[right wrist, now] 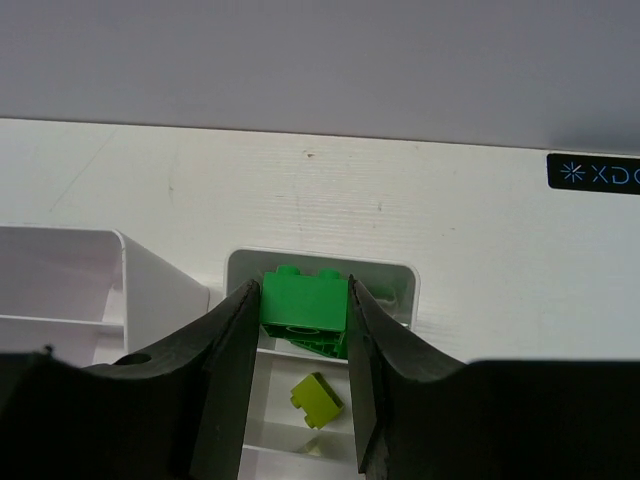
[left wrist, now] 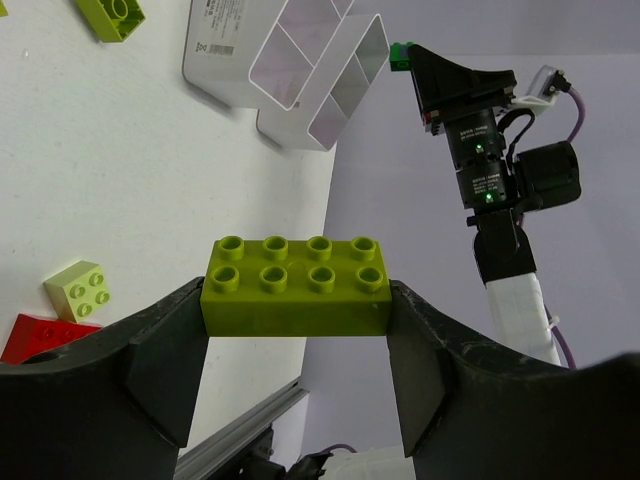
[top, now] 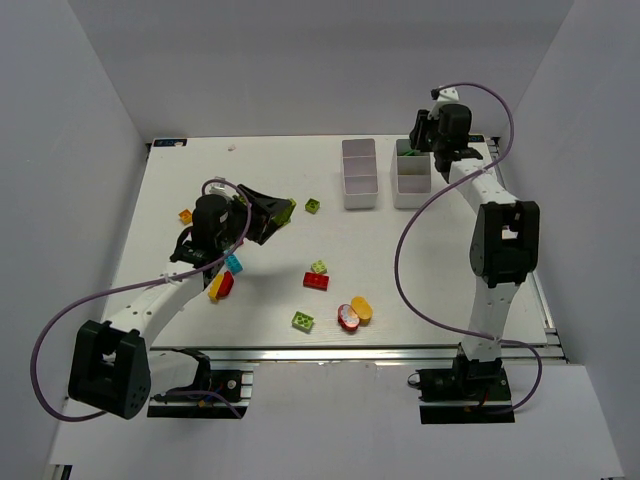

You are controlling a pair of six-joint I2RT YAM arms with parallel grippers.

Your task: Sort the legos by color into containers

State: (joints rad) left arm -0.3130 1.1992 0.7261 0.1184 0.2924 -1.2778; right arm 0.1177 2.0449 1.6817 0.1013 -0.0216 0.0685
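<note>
White walls (top: pixel 80 120) close in a white table (top: pixel 260 160). On it the left arm (top: pixel 150 305) bends toward 9 o'clock and the right arm (top: pixel 503 245) stretches to 1 o'clock, where the two containers (top: pixel 359 173) stand just beside each other.

The left tool (left wrist: pixel 296 335) is clamped on the short ends of a lime two-by-four brick (left wrist: pixel 296 290), studs sideways, held off the table. The right tool (right wrist: pixel 304 320) is clamped on a dark green brick (right wrist: pixel 303 298) over the far end of the right-hand container (top: pixel 411 185). A small lime brick (right wrist: pixel 316 399) lies inside that container, below the tool.

Loose legos lie from the centre toward 6 o'clock — a red brick (top: pixel 316 281) against a pale lime one (top: pixel 319 267), another lime brick (top: pixel 302 321), and a red-and-orange pair (top: pixel 355 313). At 9 o'clock are an orange brick (top: pixel 186 215) and a cyan brick (top: pixel 233 264).
</note>
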